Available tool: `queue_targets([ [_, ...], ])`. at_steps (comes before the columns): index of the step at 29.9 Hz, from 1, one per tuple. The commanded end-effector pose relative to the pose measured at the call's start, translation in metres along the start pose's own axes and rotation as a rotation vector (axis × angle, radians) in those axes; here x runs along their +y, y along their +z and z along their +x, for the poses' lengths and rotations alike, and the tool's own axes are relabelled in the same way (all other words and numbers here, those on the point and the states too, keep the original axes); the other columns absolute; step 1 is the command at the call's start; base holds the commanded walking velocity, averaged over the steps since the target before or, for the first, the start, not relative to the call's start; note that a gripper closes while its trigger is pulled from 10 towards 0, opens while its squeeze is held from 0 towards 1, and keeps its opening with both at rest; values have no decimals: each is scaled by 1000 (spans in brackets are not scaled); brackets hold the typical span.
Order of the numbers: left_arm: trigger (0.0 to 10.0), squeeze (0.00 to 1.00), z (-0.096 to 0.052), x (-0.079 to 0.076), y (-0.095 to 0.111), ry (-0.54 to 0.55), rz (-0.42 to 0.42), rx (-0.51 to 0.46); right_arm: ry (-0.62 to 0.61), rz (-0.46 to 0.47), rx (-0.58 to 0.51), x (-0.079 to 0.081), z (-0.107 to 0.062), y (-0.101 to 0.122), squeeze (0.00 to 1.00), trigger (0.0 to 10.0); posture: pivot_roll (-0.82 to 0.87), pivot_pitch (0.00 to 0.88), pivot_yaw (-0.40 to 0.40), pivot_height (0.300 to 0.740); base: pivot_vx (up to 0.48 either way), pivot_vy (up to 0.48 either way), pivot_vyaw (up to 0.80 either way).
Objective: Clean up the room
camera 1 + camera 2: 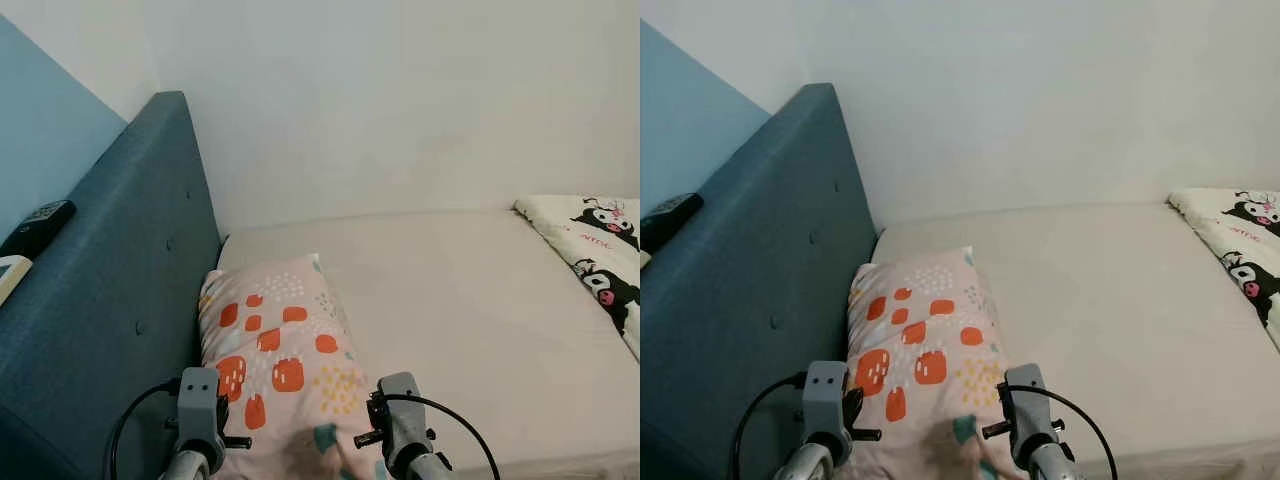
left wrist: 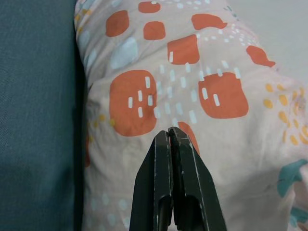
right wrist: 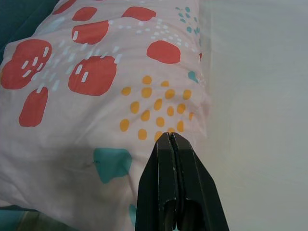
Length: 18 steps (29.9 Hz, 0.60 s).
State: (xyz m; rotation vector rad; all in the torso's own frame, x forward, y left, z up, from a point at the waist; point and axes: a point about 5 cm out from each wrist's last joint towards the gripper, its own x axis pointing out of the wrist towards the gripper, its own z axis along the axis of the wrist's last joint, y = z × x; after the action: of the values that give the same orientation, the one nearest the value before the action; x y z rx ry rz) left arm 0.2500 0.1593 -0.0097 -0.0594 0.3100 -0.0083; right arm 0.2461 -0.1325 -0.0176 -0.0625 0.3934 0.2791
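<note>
A pink pillow (image 1: 280, 350) with orange patches, yellow dots and teal marks lies on the bed's cream mattress (image 1: 460, 290), its long side against the blue padded headboard (image 1: 110, 300). Both silver wrists rise at the near edge of the head view, the left wrist (image 1: 198, 405) over the pillow's headboard side and the right wrist (image 1: 400, 415) over its near right corner. My left gripper (image 2: 169, 131) is shut, its tips just above an orange patch (image 2: 134, 102). My right gripper (image 3: 170, 135) is shut too, over the yellow dots (image 3: 159, 113) near the pillow's edge. Neither holds anything.
A black remote control (image 1: 38, 228) and a white-edged item (image 1: 10, 276) rest on top of the headboard. A white blanket with black cartoon figures (image 1: 600, 255) lies at the bed's right end. A white wall (image 1: 400, 100) backs the bed.
</note>
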Motion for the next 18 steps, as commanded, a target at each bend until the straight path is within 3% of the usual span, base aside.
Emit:
queue_targets([
  [1,10000,0,-2,1,-2,-4,8,2,-11,21,-7,-1,-1,0,0,10000,6,45,-12,740,0,-480,0],
  [8,10000,0,-3,-1,-2,3,-2,-3,-13,29,-2,-1,-1,-1,0,10000,8,47,-13,740,0,-445,0],
  [18,10000,0,-3,3,-4,40,-28,15,-2,30,17,0,-2,-4,0,10000,9,48,-18,740,0,0,0],
])
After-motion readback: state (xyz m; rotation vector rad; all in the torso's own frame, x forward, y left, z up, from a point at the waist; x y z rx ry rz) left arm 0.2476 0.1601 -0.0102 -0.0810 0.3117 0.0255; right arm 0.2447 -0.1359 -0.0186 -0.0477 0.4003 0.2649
